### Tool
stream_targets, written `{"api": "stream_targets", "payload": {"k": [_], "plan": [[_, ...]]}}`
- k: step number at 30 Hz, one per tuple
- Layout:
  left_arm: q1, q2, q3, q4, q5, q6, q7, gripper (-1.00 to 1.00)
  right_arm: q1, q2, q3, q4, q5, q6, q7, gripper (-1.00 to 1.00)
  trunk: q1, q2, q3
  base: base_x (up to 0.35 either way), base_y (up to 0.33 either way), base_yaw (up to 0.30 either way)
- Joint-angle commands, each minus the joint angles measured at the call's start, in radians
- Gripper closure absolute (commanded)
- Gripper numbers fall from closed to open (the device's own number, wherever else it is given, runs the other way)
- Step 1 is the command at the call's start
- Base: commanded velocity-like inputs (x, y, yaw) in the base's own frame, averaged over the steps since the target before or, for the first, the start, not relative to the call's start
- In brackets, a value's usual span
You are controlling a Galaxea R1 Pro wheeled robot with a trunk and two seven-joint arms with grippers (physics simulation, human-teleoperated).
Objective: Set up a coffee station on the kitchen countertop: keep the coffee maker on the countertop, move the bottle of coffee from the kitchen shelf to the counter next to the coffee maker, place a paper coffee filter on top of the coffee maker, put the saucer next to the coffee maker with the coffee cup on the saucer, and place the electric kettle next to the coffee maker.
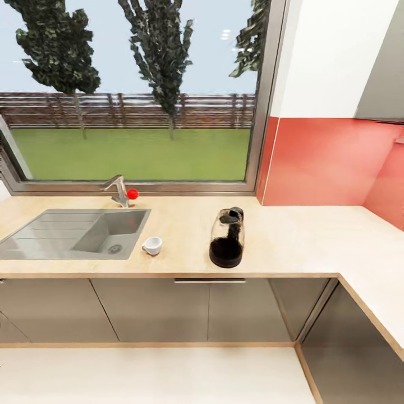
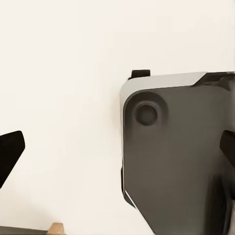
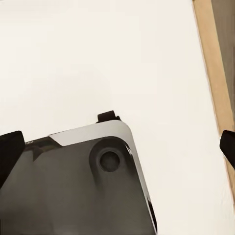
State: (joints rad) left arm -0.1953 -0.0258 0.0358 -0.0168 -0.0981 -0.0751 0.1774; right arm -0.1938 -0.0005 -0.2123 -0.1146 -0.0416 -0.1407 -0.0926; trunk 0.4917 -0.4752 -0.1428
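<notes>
The head view looks down on an L-shaped counter (image 1: 303,235) of light wood over grey cabinet fronts (image 1: 151,311). I take the sink (image 1: 84,233) as the landmark: it is set into the counter at the view's left, a grey basin with a ribbed draining board.

Behind the sink stands a metal tap (image 1: 116,189) with a red knob (image 1: 132,194) just beside it. Behind the tap a large window (image 1: 134,90) shows grass, a fence and trees.

The cup (image 1: 152,245), small and white, sits on the counter just beside the sink's right edge, near the front edge of the counter. It looks tipped toward its side, though it is too small to be sure.

The kettle (image 1: 226,238) stands upright on the counter further right of the sink, well apart from the cup and also near the front edge. Its body is translucent brown, dark at the bottom, with a black lid.

Right of the window the wall is red (image 1: 325,163) below and white above, and the counter turns the corner and runs forward along the view's right.

In the left wrist view the left claw (image 2: 120,149) is spread wide, its dark fingertips (image 2: 11,152) at opposite edges, with a pale floor and the robot's dark grey base (image 2: 176,156) beyond. The right claw (image 3: 120,149) is likewise spread, holding nothing, over the same base (image 3: 73,186) and a tan wooden strip (image 3: 213,78).
</notes>
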Motion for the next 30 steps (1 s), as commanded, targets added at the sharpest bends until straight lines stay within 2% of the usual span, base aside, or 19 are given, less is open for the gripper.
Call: {"api": "stream_targets", "payload": {"k": [1, 12, 27, 30], "plan": [[-0.001, 0.0, 0.004, 0.001, -0.01, -0.003, 0.005, -1.0, -0.001, 0.0, -0.001, 0.001, -0.004, -0.004, 0.0, -1.0, 0.0, -0.002, -0.002, 0.0, -0.273, 0.191], [-0.001, 0.0, 0.004, 0.001, -0.01, -0.003, 0.005, -1.0, -0.001, 0.0, -0.002, 0.001, -0.005, -0.005, 0.0, -1.0, 0.0, -0.002, -0.002, 0.0, -0.273, 0.247], [-0.001, 0.003, 0.004, 0.002, -0.009, -0.003, 0.007, -1.0, -0.001, -0.001, -0.001, 0.001, -0.003, -0.003, 0.002, -1.0, 0.0, -0.002, -0.002, 0.036, -0.271, 0.015], [-0.001, 0.003, 0.004, 0.007, -0.008, -0.003, 0.007, -1.0, -0.001, 0.0, -0.001, 0.001, -0.003, -0.003, 0.002, -1.0, 0.0, -0.002, -0.002, 0.066, -0.079, 0.098]]}}
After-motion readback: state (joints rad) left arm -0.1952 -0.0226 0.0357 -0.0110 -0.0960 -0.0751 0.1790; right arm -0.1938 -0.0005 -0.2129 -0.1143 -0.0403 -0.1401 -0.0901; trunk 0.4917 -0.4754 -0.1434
